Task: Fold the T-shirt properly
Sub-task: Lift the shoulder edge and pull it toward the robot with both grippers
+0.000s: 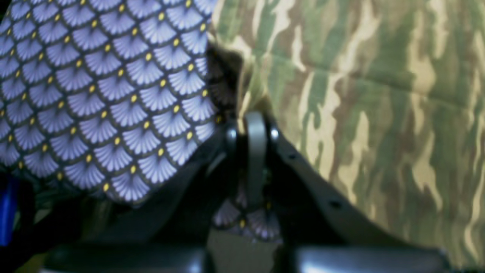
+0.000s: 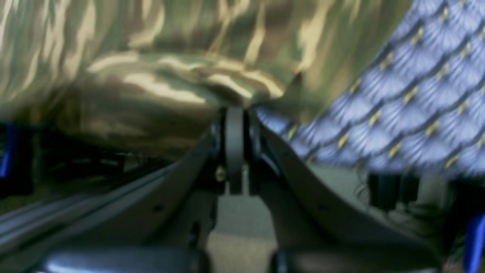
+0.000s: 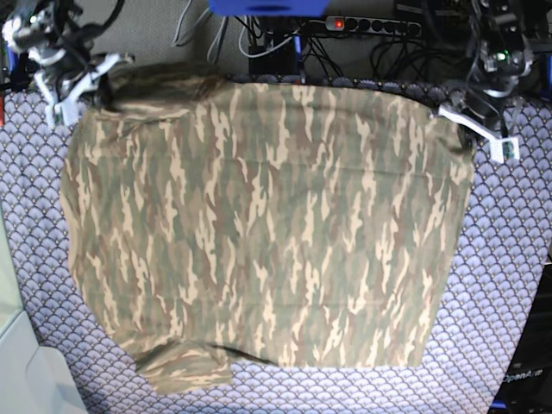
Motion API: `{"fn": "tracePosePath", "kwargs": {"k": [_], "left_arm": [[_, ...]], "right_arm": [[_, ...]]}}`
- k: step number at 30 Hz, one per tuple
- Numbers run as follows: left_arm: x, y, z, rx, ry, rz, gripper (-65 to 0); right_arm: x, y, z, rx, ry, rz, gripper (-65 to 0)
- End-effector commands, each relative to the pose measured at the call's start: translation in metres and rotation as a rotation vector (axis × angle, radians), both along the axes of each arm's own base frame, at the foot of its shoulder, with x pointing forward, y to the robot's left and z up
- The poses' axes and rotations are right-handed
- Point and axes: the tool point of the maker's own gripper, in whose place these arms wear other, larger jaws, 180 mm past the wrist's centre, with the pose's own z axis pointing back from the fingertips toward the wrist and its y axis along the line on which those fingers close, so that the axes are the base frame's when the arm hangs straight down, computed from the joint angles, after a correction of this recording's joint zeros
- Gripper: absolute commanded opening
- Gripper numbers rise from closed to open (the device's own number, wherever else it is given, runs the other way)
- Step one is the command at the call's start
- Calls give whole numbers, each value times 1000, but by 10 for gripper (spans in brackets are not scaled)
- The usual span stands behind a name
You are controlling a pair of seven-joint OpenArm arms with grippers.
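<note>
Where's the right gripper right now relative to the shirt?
In the base view the right gripper is at the upper left, shut on the far-left corner of the T-shirt, which lies spread over the patterned cloth.

Left claw (image 1: 252, 125), right claw (image 2: 235, 121): dark grey curved fingers, silver screws; white brackets.

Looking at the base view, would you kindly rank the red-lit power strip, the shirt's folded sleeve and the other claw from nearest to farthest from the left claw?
From the left claw, at the T-shirt's top right corner:
1. Power strip, top centre, behind the table.
2. Folded sleeve, bottom left, and the right claw, top left: too close to call.
</note>
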Motion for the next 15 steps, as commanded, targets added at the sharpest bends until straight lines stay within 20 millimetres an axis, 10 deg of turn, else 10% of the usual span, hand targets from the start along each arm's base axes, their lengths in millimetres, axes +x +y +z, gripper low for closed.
{"fn": "tracePosePath", "kwargs": {"k": [1, 15], "left_arm": [[7, 3, 10, 19, -34, -4, -645], [43, 23, 19, 3, -13, 44, -645]], "right_arm": [[5, -3, 8, -16, -24, 5, -650], [78, -23, 46, -118, -115, 75, -650]]}}
